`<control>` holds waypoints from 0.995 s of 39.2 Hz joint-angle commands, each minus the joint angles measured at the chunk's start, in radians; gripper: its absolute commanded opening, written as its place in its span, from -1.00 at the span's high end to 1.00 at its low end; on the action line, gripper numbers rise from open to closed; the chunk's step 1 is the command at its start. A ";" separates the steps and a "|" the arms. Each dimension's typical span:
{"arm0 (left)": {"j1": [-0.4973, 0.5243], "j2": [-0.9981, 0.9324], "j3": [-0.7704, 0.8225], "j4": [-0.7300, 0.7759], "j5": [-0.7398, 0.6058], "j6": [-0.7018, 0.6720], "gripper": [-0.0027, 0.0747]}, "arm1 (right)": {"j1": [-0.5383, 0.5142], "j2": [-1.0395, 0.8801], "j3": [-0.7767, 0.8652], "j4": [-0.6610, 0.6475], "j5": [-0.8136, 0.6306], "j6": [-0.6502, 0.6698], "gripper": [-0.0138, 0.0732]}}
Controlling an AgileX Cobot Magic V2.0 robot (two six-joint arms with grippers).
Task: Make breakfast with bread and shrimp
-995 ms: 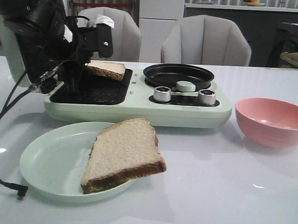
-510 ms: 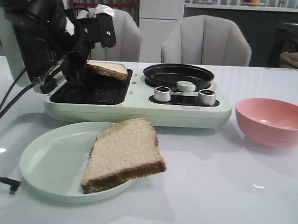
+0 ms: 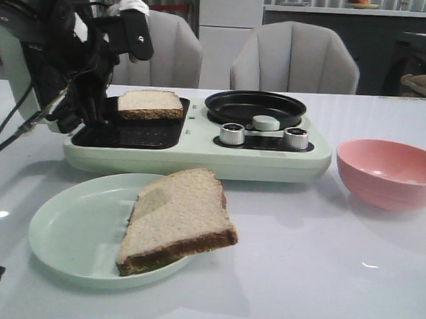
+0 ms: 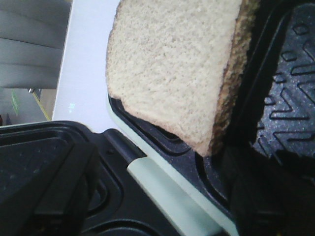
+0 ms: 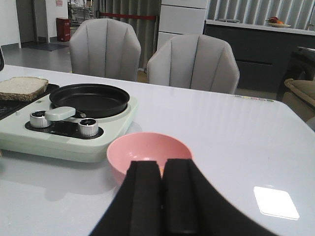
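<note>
Altogether two bread slices [image 3: 150,103] [image 3: 177,218] (one grilling), one pink bowl [image 3: 389,172].

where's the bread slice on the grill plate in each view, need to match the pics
Front view: the bread slice lies on the black grill plate, left of the round pan.
Left wrist view: the slice fills the upper middle, close up.
Right wrist view: the slice sits at the far left edge.
Shared landmark: the round pan shows in the front and right wrist views; it is out of the left wrist view.

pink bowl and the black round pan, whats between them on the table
In the front view, the right-hand silver knob and the pale green edge of the breakfast maker sit between the pink bowl and black pan; then bare white table.
</note>
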 commanded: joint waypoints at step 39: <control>-0.089 -0.813 0.184 -0.655 0.287 -0.200 -0.50 | -0.004 -0.022 -0.016 -0.004 -0.086 -0.006 0.40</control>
